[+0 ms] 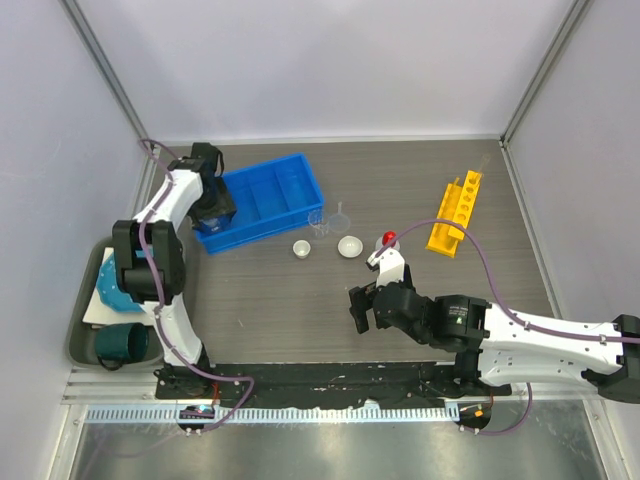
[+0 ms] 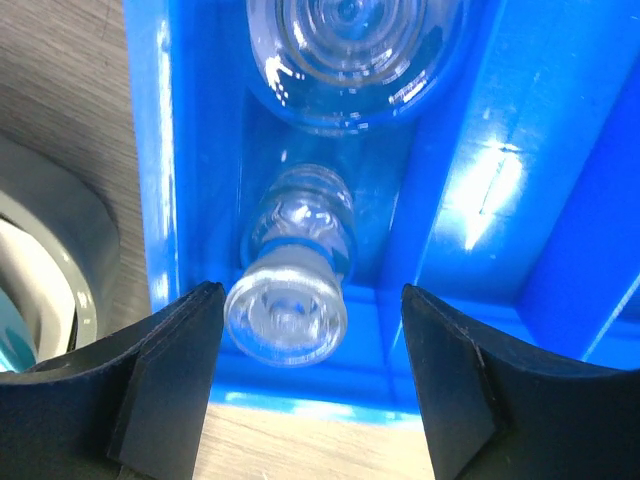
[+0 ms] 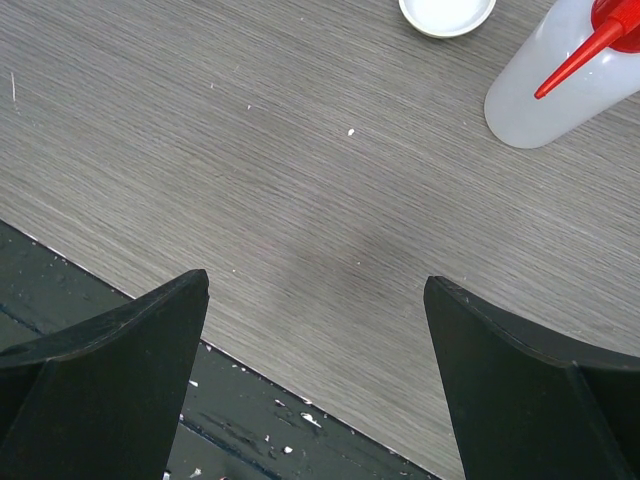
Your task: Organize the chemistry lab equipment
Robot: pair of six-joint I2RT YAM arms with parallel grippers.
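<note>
Left fingers (image 2: 170, 380): spread either side of a glass vial (image 2: 290, 300) standing in the blue bin (image 2: 480, 200), walls close.
Right fingers (image 3: 120, 370): spread over bare counter (image 3: 300, 180) near its front edge; squeeze bottle (image 3: 560, 90) and white dish (image 3: 447, 12) just ahead.

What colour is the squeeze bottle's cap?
The cap is red, with a red spout; it shows best in the right wrist view.

Far left of table (image 1: 280, 310): bin (image 1: 265, 200) with vial (image 2: 290, 300) standing inside at its end, beaker (image 2: 350, 60) just behind. Right of bin: second beaker (image 1: 318, 222), funnel (image 1: 340, 213) beside it; left dish (image 1: 302, 248) and right dish (image 1: 349, 245) before them. Squeeze bottle (image 1: 388, 240) right of dishes, rack (image 1: 455, 213) further right. Tray (image 1: 80, 350) beside table's left edge, holding plate (image 1: 110, 285), mug (image 1: 120, 345) before plate.
</note>
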